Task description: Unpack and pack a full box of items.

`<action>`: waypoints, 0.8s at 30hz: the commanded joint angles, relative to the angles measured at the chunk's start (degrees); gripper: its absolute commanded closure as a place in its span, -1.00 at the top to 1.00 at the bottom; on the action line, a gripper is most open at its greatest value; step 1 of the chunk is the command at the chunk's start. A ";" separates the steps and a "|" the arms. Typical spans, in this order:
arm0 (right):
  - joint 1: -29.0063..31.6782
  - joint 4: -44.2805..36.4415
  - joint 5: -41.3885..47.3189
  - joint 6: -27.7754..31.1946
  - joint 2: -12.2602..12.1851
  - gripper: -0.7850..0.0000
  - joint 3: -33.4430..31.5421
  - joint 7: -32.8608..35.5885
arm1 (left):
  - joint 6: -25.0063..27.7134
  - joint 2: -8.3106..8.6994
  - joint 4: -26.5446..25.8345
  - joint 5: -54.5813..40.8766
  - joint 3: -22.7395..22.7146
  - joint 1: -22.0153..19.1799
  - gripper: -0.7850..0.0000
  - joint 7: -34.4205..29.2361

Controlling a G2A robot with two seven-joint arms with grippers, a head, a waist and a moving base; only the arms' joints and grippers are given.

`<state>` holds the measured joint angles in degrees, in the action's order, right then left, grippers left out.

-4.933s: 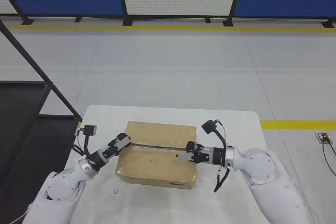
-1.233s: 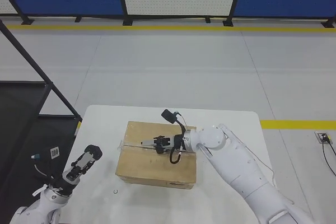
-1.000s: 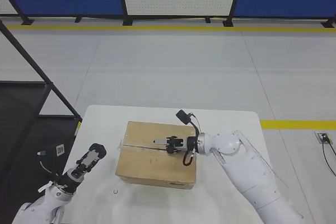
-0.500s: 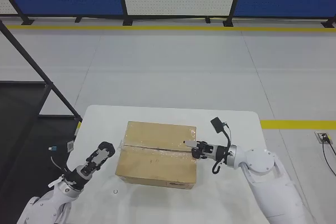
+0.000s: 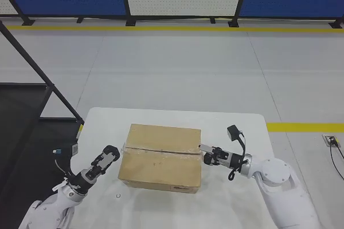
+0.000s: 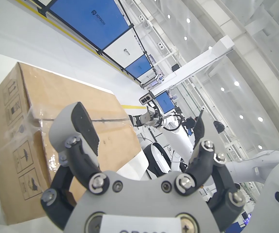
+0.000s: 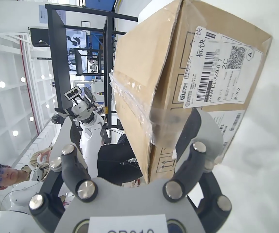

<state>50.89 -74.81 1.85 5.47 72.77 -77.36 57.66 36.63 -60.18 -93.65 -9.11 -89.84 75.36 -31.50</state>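
A closed cardboard box [image 5: 160,157] sits in the middle of the white table [image 5: 103,120], with clear tape [image 5: 160,150] along its top seam. My left gripper [image 5: 106,154] hangs open just off the box's left end; in the left wrist view the left gripper [image 6: 141,124] holds nothing and faces the box [image 6: 69,103]. My right gripper [image 5: 209,153] is at the box's right end, level with the seam. In the right wrist view the right gripper [image 7: 132,132] is open, and the taped top edge of the box [image 7: 154,56] lies between its fingers.
A black metal rack [image 5: 23,114] stands off the table's left side. A small ring [image 5: 118,196] lies on the table near the front, below the box's left corner. A shipping label [image 7: 217,73] is stuck on the box's right end.
My right gripper drew back along the seam from the box's middle to its right end. My left gripper came in from the table's left front toward the box's left end.
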 commanded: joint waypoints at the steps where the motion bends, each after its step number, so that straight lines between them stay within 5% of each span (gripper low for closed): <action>1: -0.91 1.30 0.26 0.32 0.10 1.00 1.01 -0.17 | 0.04 0.01 0.34 0.09 -0.12 0.08 1.00 0.09; 10: -3.19 3.25 0.11 1.33 0.15 1.00 2.86 -3.02 | 0.49 0.07 0.94 -0.41 -0.93 0.73 1.00 0.58; 16: 0.48 -5.95 -0.72 3.54 -0.48 1.00 0.18 -9.72 | 0.97 0.16 1.47 -1.26 -2.18 0.87 1.00 1.10; 24: -2.58 -7.55 -0.72 0.31 0.01 1.00 6.56 -4.82 | 1.81 0.27 1.91 -2.14 -3.63 2.05 1.00 1.51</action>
<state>49.69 -83.87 0.75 6.10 72.58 -72.18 52.05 38.27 -59.92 -91.84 -11.16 -93.28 77.13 -30.12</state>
